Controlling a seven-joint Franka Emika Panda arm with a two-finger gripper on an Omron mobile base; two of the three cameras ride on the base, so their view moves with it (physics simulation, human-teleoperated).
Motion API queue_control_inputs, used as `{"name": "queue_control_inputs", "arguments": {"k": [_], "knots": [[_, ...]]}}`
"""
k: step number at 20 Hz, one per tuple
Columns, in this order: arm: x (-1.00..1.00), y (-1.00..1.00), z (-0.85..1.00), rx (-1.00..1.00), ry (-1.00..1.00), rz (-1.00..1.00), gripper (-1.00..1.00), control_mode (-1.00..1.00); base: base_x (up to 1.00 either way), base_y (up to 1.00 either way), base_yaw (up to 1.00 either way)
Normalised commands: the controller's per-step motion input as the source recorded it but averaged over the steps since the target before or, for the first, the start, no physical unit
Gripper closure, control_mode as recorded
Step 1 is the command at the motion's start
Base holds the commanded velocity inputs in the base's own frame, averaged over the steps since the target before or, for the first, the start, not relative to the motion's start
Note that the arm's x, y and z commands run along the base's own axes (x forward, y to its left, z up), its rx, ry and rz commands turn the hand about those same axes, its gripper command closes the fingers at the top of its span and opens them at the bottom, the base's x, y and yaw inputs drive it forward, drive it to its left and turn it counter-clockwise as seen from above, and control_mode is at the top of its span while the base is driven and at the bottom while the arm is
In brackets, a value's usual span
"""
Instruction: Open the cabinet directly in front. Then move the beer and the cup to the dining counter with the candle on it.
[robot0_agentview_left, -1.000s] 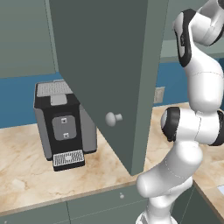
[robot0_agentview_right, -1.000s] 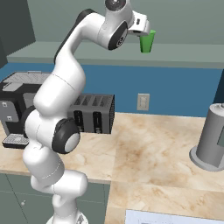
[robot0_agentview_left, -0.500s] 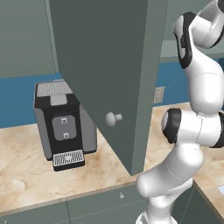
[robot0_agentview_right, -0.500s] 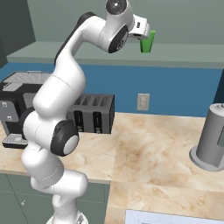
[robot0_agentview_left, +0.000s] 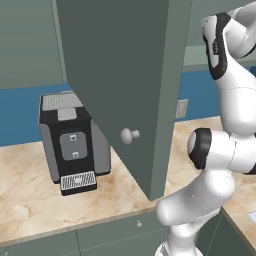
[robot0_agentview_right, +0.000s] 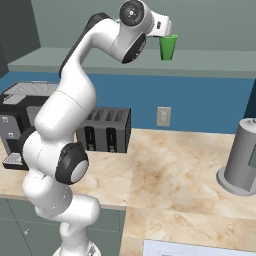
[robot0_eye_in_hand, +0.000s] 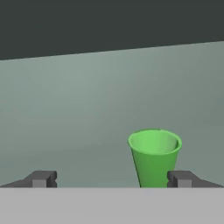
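The cabinet's door (robot0_agentview_left: 115, 75) stands swung open toward me, its round pale knob (robot0_agentview_left: 129, 135) facing left. On the cabinet's shelf (robot0_agentview_right: 75, 59) stands the small bright green cup (robot0_agentview_right: 168, 47), upright. My gripper (robot0_agentview_right: 166, 34) is raised to the cup, just above and left of it. In the hand view the cup (robot0_eye_in_hand: 154, 157) sits between the open fingers, close to the right fingertip (robot0_eye_in_hand: 181, 178) and far from the left one. My gripper (robot0_eye_in_hand: 111, 179) holds nothing. The beer and the dining counter are out of view.
On the marble worktop (robot0_agentview_right: 170, 175) stand a black coffee machine (robot0_agentview_left: 70, 142), a dark toaster (robot0_agentview_right: 105, 131) and a grey round appliance (robot0_agentview_right: 244, 160). A wall outlet (robot0_agentview_right: 163, 116) is on the blue backsplash. The open door overhangs the worktop beside my arm.
The hand has moved a little closer to the cup. The cup and the door have stayed put, and the jaws have stayed open.
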Motion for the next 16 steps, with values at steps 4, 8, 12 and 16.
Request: {"name": "queue_control_inputs", "arguments": {"k": [4, 8, 12, 16], "knots": [[0.0, 0.0, 0.0, 0.0, 0.0, 0.0, -1.0, -1.0, 0.0, 0.0, 0.0], [0.2, 0.0, 0.0, 0.0, 0.01, 0.0, -1.0, -1.0, 0.0, 0.0, 0.0], [0.37, 0.0, 0.0, 0.0, 0.02, 0.0, -1.0, -1.0, 0.0, 0.0, 0.0], [0.37, -0.01, 0.0, 0.0, 0.03, 0.0, -1.0, -1.0, 0.0, 0.0, 0.0]]}}
